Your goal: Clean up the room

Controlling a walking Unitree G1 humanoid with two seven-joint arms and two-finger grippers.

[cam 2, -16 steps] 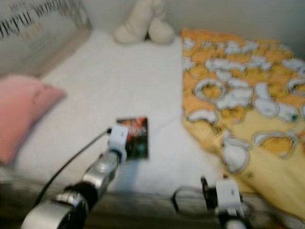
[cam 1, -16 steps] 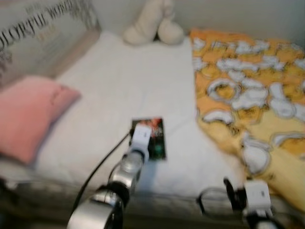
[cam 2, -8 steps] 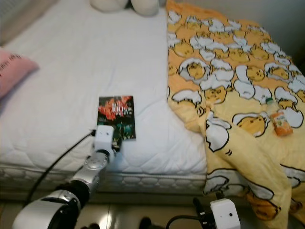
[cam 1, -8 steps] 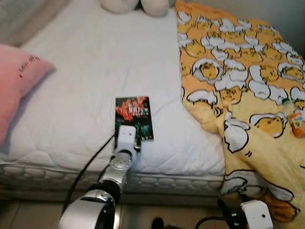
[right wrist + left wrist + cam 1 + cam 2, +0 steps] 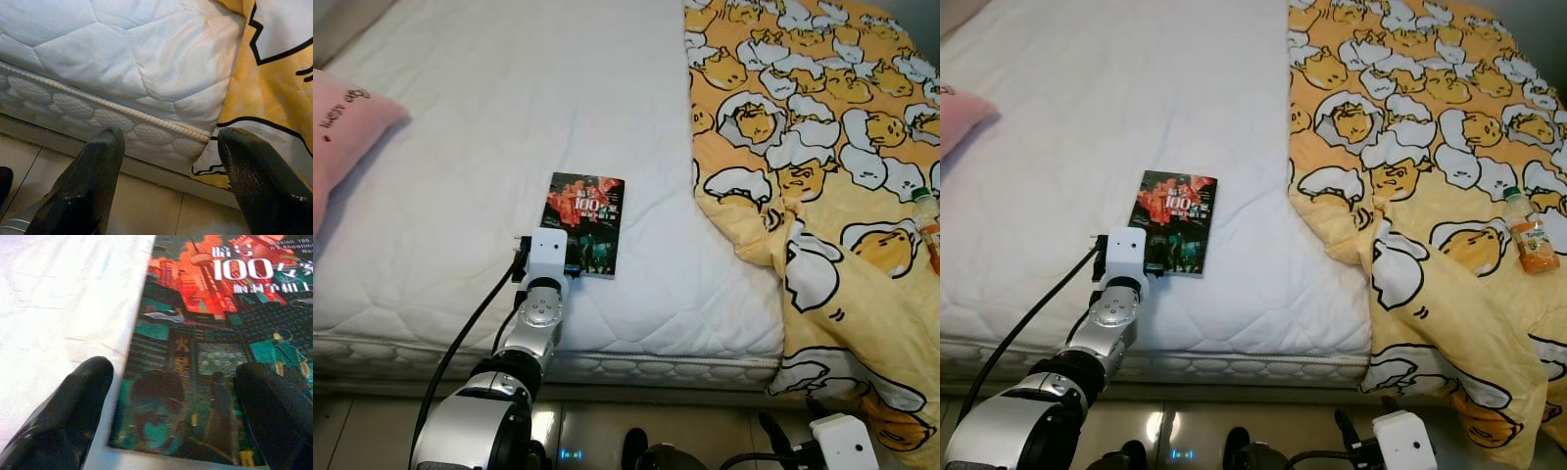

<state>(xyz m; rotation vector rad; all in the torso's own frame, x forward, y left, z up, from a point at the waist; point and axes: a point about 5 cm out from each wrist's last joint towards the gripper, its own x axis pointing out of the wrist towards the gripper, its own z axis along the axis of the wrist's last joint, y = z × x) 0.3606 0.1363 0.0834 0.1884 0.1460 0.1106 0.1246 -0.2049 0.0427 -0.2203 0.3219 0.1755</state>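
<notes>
A book with a red and teal cover lay flat on the white mattress, near its front edge. The left gripper sat at the book's eight o'clock edge, fingers spread apart, one over the cover and one on the sheet beside it, holding nothing. At the book's three o'clock lay a yellow blanket, with a small bottle resting on it. The right gripper hung low by the mattress side, fingers apart and empty. A pink pillow lay at ten o'clock.
</notes>
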